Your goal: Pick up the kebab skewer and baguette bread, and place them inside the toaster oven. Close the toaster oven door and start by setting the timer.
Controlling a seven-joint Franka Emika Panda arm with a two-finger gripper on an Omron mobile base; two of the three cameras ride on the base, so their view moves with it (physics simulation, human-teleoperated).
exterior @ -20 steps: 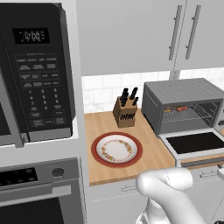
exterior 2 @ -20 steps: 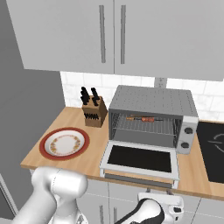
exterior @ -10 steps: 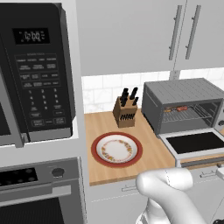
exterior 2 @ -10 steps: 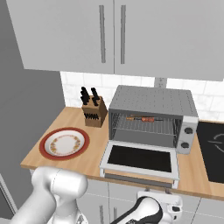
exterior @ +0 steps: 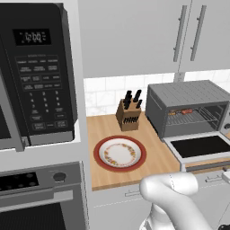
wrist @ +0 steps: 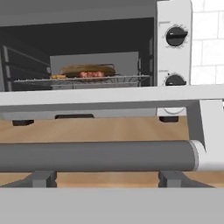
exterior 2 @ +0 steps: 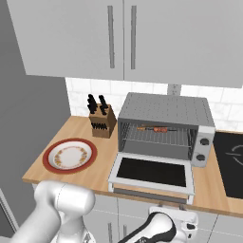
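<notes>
With the kebab skewer (wrist: 89, 75) and baguette bread (wrist: 87, 69) seen on the rack inside the toaster oven (exterior 2: 163, 124), the claw (wrist: 107, 178), spread wide and empty, is judged best raised squarely under the toaster oven door (exterior 2: 153, 172) handle (wrist: 96, 155).

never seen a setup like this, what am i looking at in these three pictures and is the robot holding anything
This is a simulated kitchen with a white robot arm on a driving base. Two pictures come from cameras on that base, behind the arm to its left and right. The third comes from a camera on the hand, low in front of the toaster oven.

On the wooden counter stand a knife block, a red-rimmed plate and the toaster oven. The toaster oven door hangs open, its dark handle bar right before the hand camera. Inside, on the rack, lie the baguette bread and the kebab skewer. The hand's fingertips sit just below the bar; nothing looks gripped.
</notes>
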